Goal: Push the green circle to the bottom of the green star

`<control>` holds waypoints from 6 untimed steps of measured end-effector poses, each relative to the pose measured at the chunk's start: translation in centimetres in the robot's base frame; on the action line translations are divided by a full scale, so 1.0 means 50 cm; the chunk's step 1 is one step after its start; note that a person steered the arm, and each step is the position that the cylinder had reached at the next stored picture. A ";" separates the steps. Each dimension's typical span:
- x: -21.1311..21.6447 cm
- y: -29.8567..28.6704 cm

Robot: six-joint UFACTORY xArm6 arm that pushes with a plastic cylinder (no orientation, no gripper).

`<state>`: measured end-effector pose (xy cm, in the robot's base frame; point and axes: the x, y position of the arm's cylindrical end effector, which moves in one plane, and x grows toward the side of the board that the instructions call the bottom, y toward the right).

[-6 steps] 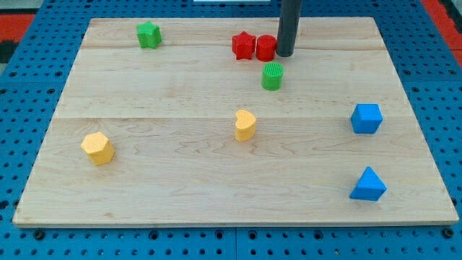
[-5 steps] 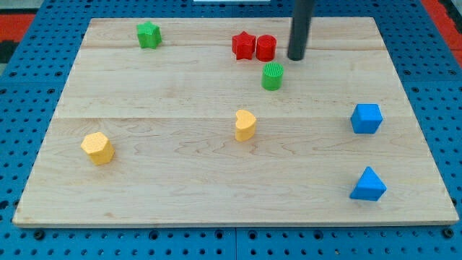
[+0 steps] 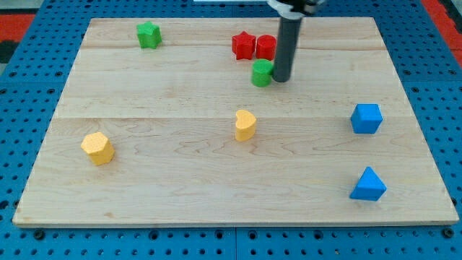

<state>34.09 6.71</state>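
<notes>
The green circle [image 3: 261,73] stands on the wooden board just below the two red blocks. My tip [image 3: 282,78] touches its right side, with the dark rod rising to the view's top. The green star [image 3: 149,35] sits near the board's top left corner, far to the left of the circle.
A red star [image 3: 244,45] and a red cylinder [image 3: 266,47] sit side by side just above the green circle. A yellow heart [image 3: 245,124] is at the centre, a yellow hexagon [image 3: 97,147] at lower left. A blue cube [image 3: 366,118] and a blue triangle [image 3: 369,184] are at the right.
My tip moved from beside the red cylinder out to the right, then down to the green circle's right side. The green circle slid a little left and up.
</notes>
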 end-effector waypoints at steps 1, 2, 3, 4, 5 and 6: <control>-0.017 -0.084; -0.018 -0.144; -0.062 -0.160; -0.054 -0.246; -0.050 -0.320; 0.016 -0.318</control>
<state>34.91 -9.20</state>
